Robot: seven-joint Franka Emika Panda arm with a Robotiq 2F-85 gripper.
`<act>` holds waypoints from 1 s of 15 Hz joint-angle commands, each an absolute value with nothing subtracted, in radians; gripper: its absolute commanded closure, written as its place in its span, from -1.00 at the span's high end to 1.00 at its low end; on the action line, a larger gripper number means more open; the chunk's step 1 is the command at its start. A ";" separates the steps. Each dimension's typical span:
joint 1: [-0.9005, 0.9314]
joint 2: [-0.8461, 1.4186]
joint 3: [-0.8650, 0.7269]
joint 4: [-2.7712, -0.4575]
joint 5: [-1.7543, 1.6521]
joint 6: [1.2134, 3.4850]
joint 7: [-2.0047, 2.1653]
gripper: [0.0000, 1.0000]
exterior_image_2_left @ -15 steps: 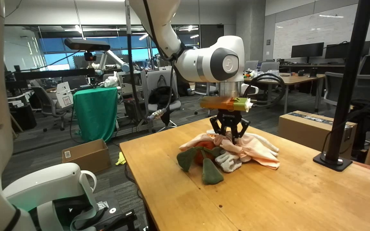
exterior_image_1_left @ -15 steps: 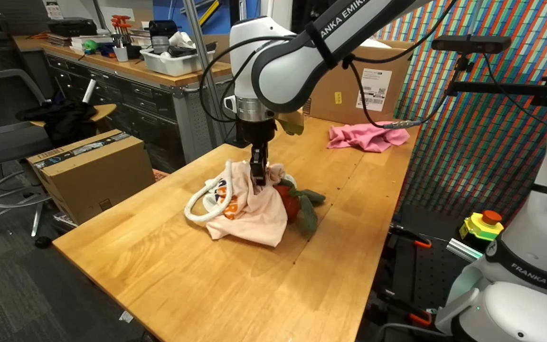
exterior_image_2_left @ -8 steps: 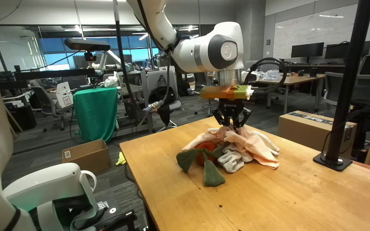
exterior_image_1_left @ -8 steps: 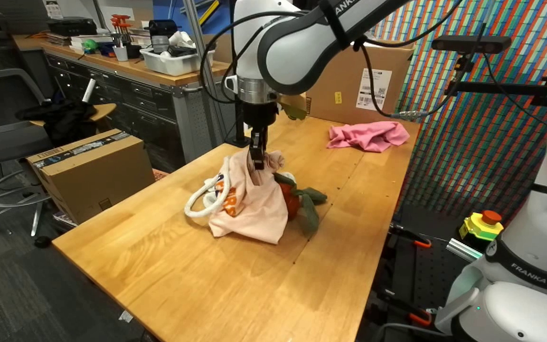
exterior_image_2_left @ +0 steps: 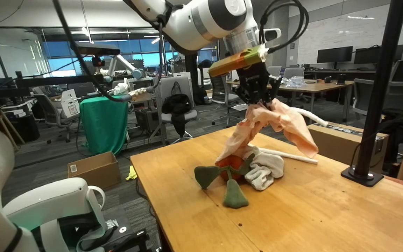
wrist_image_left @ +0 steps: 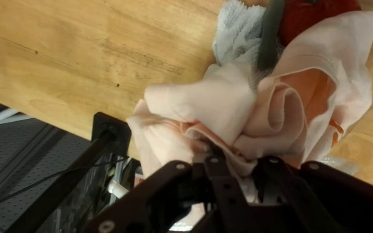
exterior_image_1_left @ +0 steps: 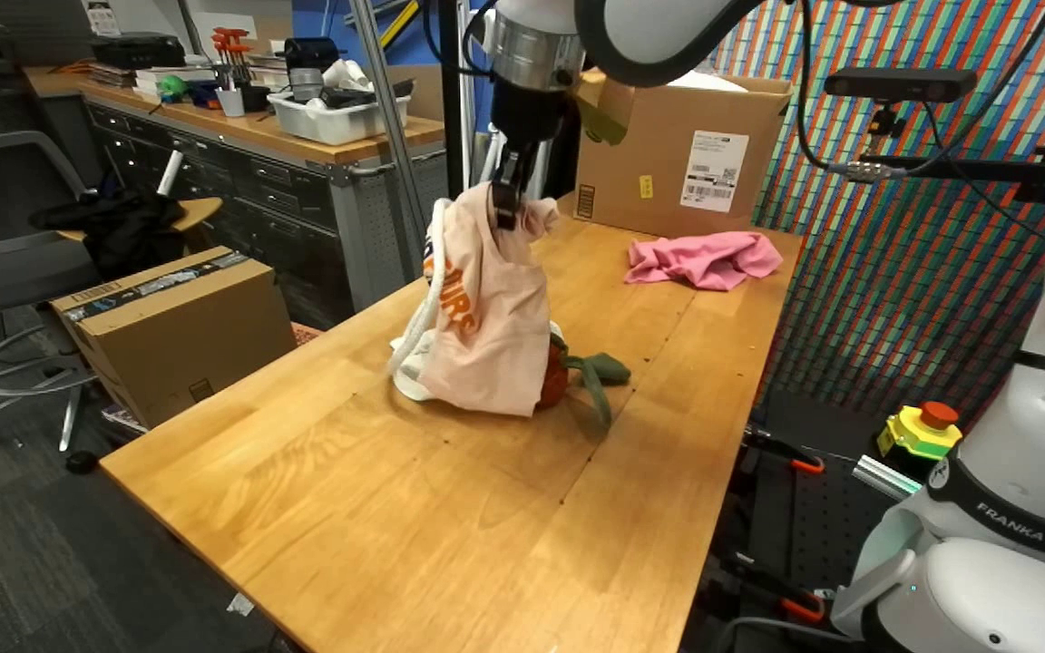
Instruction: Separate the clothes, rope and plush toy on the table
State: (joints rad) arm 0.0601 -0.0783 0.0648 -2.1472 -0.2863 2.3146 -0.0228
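Observation:
My gripper [exterior_image_1_left: 506,216] is shut on a bunched upper part of the peach clothing piece [exterior_image_1_left: 497,317], which hangs down to the table [exterior_image_1_left: 377,508]. The cream-white rope [exterior_image_1_left: 433,290] is partly raised beside this cloth; in an exterior view its lower stretch [exterior_image_2_left: 292,157] slopes behind the white clothing piece [exterior_image_2_left: 262,171]. The plush toy [exterior_image_2_left: 232,164], red-orange with green leaves, sits on the table against the peach cloth's lower end, partly covered. White fabric [wrist_image_left: 238,32] lies next to the toy in the wrist view. Apart from the pile, the pink clothing piece [exterior_image_1_left: 704,260] rests farther along the table.
A large cardboard box [exterior_image_1_left: 649,163] stands at the table's end beyond the pink cloth. A black pole [exterior_image_2_left: 364,168] with a flat base rises from the table edge. On the floor are a taped carton [exterior_image_1_left: 178,336] and an open carton [exterior_image_2_left: 94,171].
The gripper has risen and tilted, pulling the peach cloth up off the pile. The rope has been lifted partly with it. More of the white piece and the toy now show.

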 commanded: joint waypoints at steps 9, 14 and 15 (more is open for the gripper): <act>-0.004 -0.375 0.105 -2.225 -0.430 2.312 0.215 -0.85; -0.003 -0.379 0.148 -2.152 -0.402 1.902 0.178 -0.84; 0.005 -0.369 0.156 -2.134 -0.394 1.817 0.172 -0.84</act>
State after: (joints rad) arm 0.0029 -0.3759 0.1209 -2.1880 -0.4174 2.0135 0.1914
